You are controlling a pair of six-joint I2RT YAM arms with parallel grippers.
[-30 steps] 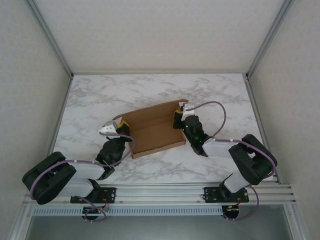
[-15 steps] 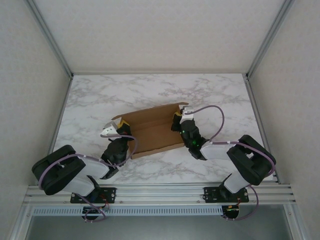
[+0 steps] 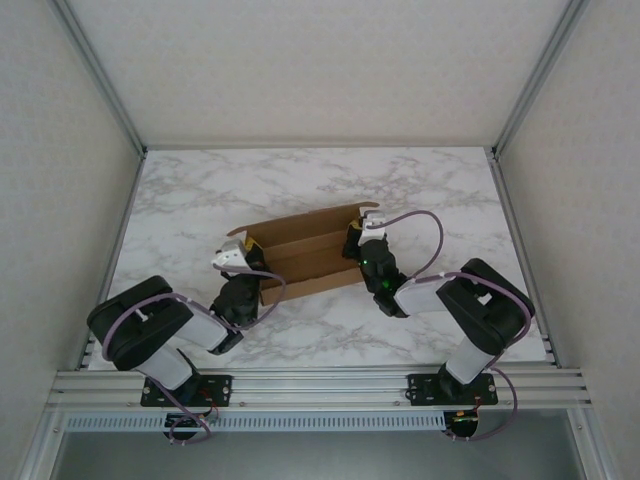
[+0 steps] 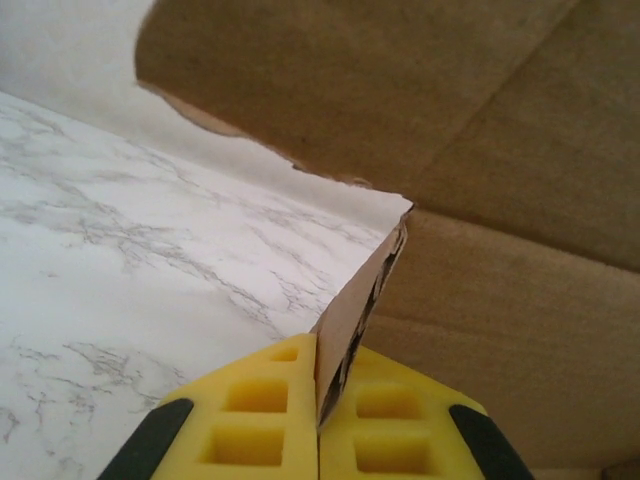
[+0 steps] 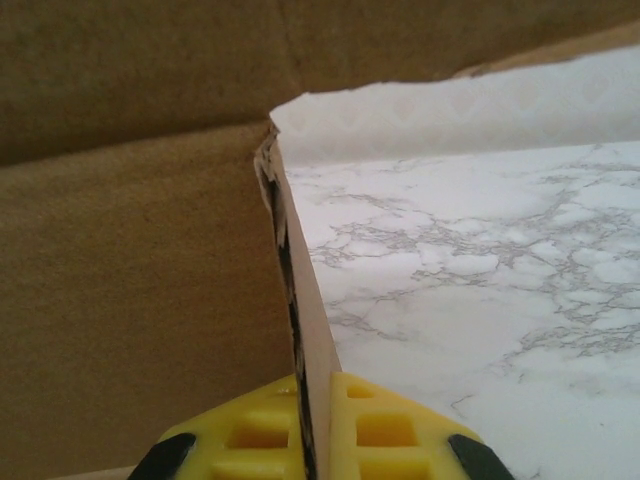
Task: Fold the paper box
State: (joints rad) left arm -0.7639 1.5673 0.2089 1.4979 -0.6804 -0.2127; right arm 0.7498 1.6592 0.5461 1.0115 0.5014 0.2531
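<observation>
Arms swung inward; plain brown cardboard paper box point(image 3: 300, 257) folded narrower. Left gripper point(image 4: 318, 398) and right gripper point(image 5: 313, 418) each pinch an end flap, holding walls upright.

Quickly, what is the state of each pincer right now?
Left pincer: closed, holding one end flap of the paper box.
Right pincer: closed, holding the opposite end flap.

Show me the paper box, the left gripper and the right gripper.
paper box point(image 3: 305, 255), top view, its brown middle panel.
left gripper point(image 4: 320, 400), left wrist view, midway between its fingertips, pinching cardboard.
right gripper point(image 5: 312, 422), right wrist view, midway between its fingertips, pinching cardboard.
</observation>
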